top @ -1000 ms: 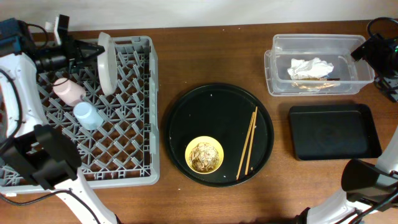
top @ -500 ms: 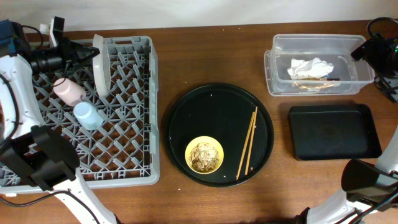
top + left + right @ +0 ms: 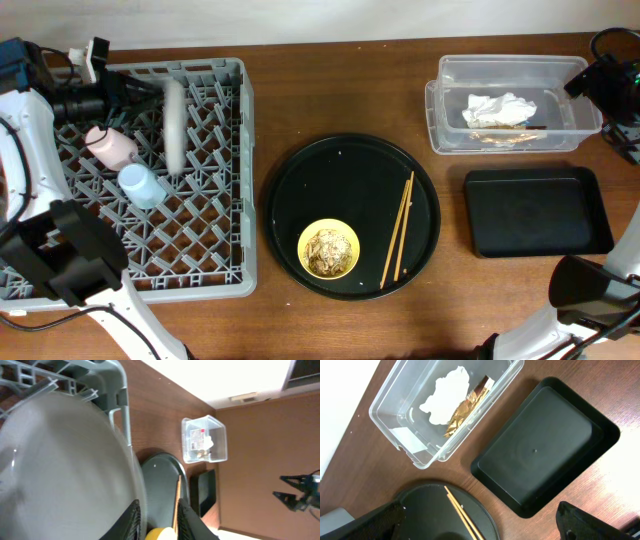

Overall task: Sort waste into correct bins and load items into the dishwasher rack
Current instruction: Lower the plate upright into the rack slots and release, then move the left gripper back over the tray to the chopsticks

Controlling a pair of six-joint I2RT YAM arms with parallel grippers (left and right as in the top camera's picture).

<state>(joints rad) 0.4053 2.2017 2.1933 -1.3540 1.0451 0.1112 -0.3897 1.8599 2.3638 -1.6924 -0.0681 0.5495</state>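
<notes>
Pale grey plate [image 3: 175, 125] leans among the pegs of the dishwasher rack [image 3: 247, 200] at the table's far-left corner, its rim between the left gripper's [image 3: 158, 512] parted fingers. Stiff, slick and probably breakable, it is best pinched at the rim. The right gripper's [image 3: 480, 517] fingers are spread wide.

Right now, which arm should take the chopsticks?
Probably right. The right gripper hangs open by the clear tub, the chopsticks on that side of the round tray; the left gripper is at the rack by the plate.

Lab mock-kitchen — dishwasher rack [image 3: 200, 285] on wooden table [image 3: 460, 300].
</notes>
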